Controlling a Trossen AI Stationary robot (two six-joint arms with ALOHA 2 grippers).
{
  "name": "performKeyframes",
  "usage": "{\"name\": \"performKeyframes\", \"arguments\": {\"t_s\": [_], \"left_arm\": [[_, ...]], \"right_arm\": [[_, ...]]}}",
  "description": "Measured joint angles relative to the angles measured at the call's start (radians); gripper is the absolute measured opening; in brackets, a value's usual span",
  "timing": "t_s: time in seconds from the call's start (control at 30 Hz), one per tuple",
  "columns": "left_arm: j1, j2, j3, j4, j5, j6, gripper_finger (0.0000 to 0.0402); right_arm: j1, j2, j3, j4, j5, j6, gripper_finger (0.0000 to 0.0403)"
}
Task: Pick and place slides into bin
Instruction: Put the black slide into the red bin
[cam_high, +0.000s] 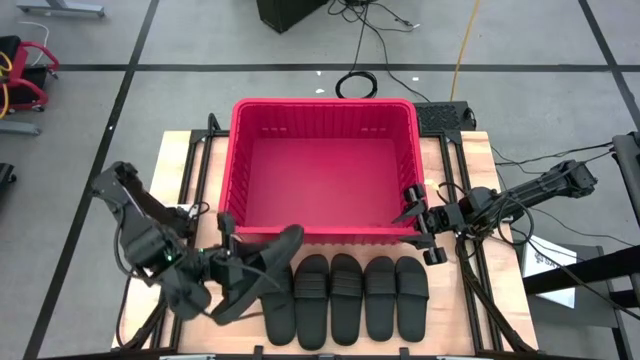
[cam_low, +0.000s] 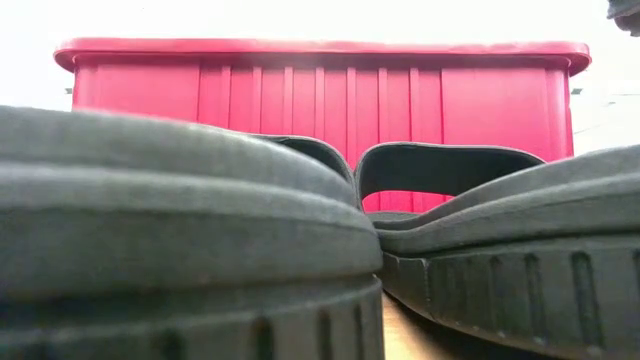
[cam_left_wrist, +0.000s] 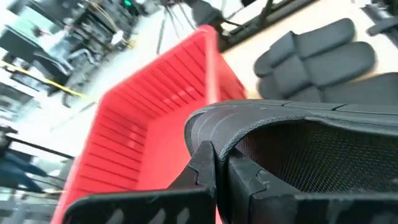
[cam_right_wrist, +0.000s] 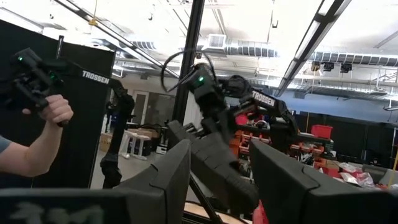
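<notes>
The red bin (cam_high: 322, 104) stands at the middle of the table, nothing showing inside it. Several black slides (cam_high: 345, 297) lie side by side, soles down, in front of its near wall; they fill the low view (cam_low: 180, 220), with the bin (cam_low: 320, 90) behind them. My left gripper (cam_high: 235, 268) is shut on one more slide (cam_high: 265, 270) at the left end of the row. My right gripper (cam_high: 408, 205) is open and empty, just above the bin's near right corner. My left gripper pinches the slide's edge (cam_left_wrist: 219, 148) between its two fingers, one on the smooth outer face and one on the textured inner face. The fingers come slanting down from the table's left. The slide is lifted and tilted, its far end (cam_high: 290, 238) at the bin's near rim.
The bin's near wall (cam_left_wrist: 143, 124) stands right beyond the held slide. The other slides (cam_left_wrist: 317, 56) lie on the wooden table to its right. A person's hand (cam_right_wrist: 53, 112) holds a controller in the room beyond. Cables run along the table's right side (cam_high: 500, 215).
</notes>
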Motion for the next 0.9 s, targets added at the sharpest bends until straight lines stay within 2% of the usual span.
{"name": "performKeyframes", "arguments": {"t_s": [0.23,0.4,0.57,0.77,0.9], "left_arm": [[0.125,-0.036,0.000,0.012,-0.048,0.174,0.0002],[0.229,-0.063,0.000,0.012,-0.038,0.263,0.0002],[0.343,-0.102,0.000,0.012,0.033,0.315,0.0003],[0.523,-0.163,0.000,0.021,0.105,0.369,0.0003],[0.646,-0.179,0.000,0.035,0.190,0.435,0.0003]], "right_arm": [[0.000,0.000,0.000,0.001,0.008,0.000,0.0155],[-0.002,0.000,0.000,-0.005,0.100,0.000,0.0155],[-0.027,0.000,0.000,-0.019,0.183,0.027,0.0155],[-0.095,-0.007,0.000,-0.075,0.202,0.057,0.0155],[-0.155,-0.012,0.000,-0.104,0.202,0.055,0.0155]]}}
